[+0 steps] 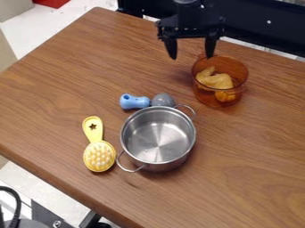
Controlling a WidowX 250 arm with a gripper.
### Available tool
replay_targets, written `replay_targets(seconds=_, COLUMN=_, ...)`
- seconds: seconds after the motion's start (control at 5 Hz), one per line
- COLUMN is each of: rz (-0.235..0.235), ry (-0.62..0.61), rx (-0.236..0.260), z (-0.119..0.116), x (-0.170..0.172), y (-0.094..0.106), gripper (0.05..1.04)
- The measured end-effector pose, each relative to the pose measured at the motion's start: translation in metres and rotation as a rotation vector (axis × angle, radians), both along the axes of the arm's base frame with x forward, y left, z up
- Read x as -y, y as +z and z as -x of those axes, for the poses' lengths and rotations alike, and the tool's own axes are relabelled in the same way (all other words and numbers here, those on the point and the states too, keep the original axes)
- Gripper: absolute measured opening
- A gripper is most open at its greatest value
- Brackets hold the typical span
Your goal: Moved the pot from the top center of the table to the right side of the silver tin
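Observation:
My gripper (191,53) hangs over the back of the table, its two fingers spread wide with nothing between them. Just to its lower right stands the amber see-through pot (220,95), upright, with yellow-brown food pieces (216,81) inside. The right fingertip is close to the pot's back left rim; whether it touches, I cannot tell. Nearer the table's middle sits the silver tin (158,138), an open metal pot with two wire handles, in front and to the left of the amber pot.
A yellow brush (98,151) lies left of the silver tin on the wooden table (250,178). Behind the tin is a utensil with a blue handle (134,101) and a grey head (162,99) against the tin's rim. The table's front left edge runs diagonally below the brush.

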State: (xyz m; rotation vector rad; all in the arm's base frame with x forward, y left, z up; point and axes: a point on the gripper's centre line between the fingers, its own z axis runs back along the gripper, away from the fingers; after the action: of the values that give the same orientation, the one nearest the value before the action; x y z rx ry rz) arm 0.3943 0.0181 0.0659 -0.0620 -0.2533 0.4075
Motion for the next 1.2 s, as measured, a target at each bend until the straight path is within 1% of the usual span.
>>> replay_targets(seconds=0.2, rz=0.023, ry=-0.026, rx=0.029, z=0.002, x=0.003, y=0.01, gripper=0.999)
replay_targets(seconds=0.4, rz=0.042, ry=-0.039, rx=0.026, z=0.009, x=0.007, y=0.013, gripper=0.999)
replay_targets(seconds=0.6, rz=0.046, ry=-0.084, rx=-0.004, z=0.019, x=0.017, y=0.011, gripper=0.999)
replay_targets(seconds=0.8, rz=0.073, ry=-0.081, rx=-0.075, z=0.033, x=0.027, y=0.003, gripper=0.999)
replay_targets(seconds=1.0, rz=0.109, ry=-0.059, rx=-0.1, z=0.036, x=0.034, y=0.003, gripper=0.999)
replay_targets(seconds=1.2, rz=0.117, ry=-0.071, rx=-0.106, z=0.037, x=0.038, y=0.001, gripper=0.999)
